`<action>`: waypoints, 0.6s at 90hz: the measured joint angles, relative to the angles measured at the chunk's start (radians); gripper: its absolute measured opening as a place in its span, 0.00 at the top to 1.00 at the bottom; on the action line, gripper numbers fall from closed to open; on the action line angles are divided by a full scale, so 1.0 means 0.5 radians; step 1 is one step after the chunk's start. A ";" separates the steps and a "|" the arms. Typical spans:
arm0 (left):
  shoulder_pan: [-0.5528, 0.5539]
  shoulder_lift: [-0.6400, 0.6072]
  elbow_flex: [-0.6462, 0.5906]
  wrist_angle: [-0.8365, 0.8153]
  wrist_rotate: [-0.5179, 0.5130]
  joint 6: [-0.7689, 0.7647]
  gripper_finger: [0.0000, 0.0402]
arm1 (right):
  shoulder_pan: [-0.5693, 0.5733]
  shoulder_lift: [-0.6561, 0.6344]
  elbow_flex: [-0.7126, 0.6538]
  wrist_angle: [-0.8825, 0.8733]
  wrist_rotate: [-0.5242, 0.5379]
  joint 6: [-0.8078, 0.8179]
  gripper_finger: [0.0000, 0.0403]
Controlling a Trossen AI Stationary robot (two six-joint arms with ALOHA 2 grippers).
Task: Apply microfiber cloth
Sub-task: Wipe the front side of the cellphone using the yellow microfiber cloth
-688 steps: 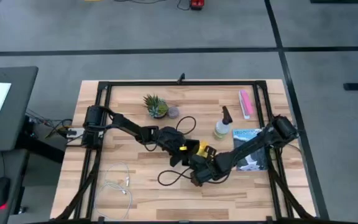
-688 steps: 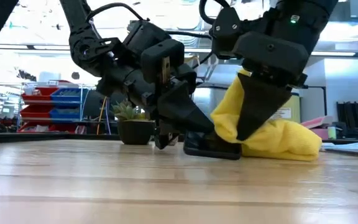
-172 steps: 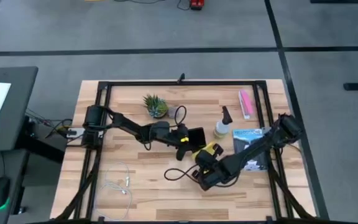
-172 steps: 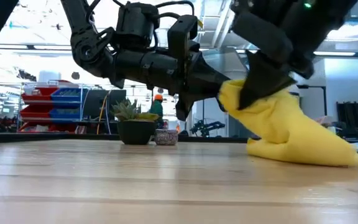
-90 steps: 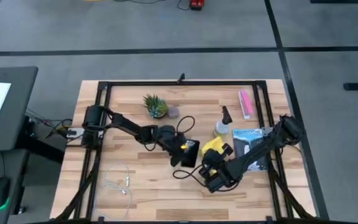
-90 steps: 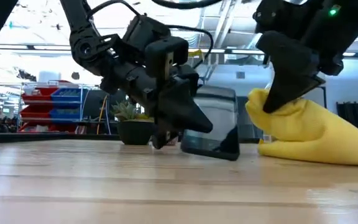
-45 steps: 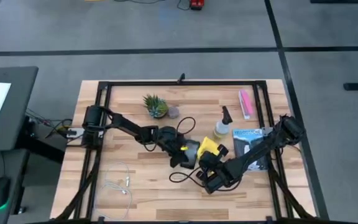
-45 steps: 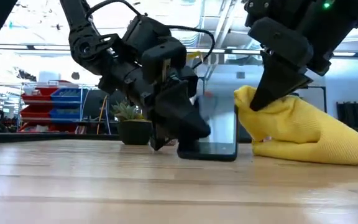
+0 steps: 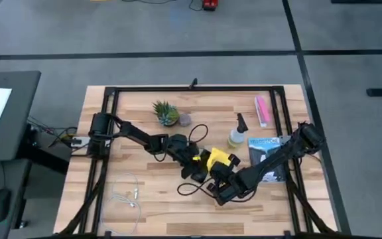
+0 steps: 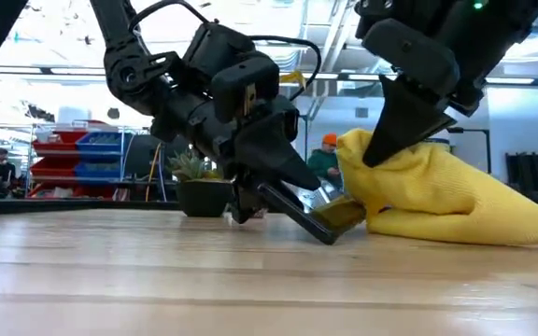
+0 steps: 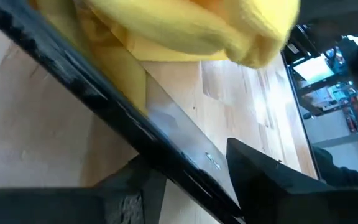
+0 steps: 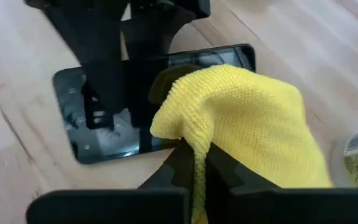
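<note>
We see the microfiber cloth (image 12: 241,118) bunched up, draped over one end of the black smartphone (image 12: 104,134), touching its glass. The right gripper (image 12: 194,163) is clamped on a fold of the cloth, fingers closed around it, holding it up beside the phone. In the low view the cloth (image 10: 437,201) trails off the phone onto the wooden table (image 9: 151,199), its far end resting flat on the wood.

The phone (image 10: 302,217) is tilted, one edge on the table, the other lifted. The left gripper (image 10: 278,182) pinches the phone's edge, fingers closed on it, holding it at that slant. The left wrist view shows the phone's dark edge (image 11: 104,106) between the fingers, with yellow cloth just beyond.

Beside the phone on the right arm's side: spray bottle (image 9: 237,136), then a printed sheet (image 9: 265,149), pink packet (image 9: 262,109) farther off. Small potted plant (image 9: 166,113) behind the phone, white cable (image 9: 126,196) well apart.

Progress, as we judge: cloth is on the screen, contact made. About half of the glass is uncovered, so wiping across the rest looks left to do.
</note>
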 joint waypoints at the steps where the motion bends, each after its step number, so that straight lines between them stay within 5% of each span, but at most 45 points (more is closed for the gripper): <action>1: 0.000 0.000 0.000 -0.002 0.004 0.000 0.64 | 0.000 0.000 0.000 0.000 0.000 -0.006 1.00; 26: 0.011 0.000 0.000 -0.033 0.011 -0.023 0.62 | 0.003 0.000 0.000 0.013 -0.066 -0.067 1.00; 54: 0.048 0.000 0.001 -0.009 0.186 -0.043 0.48 | 0.005 0.000 0.000 0.023 -0.103 -0.081 1.00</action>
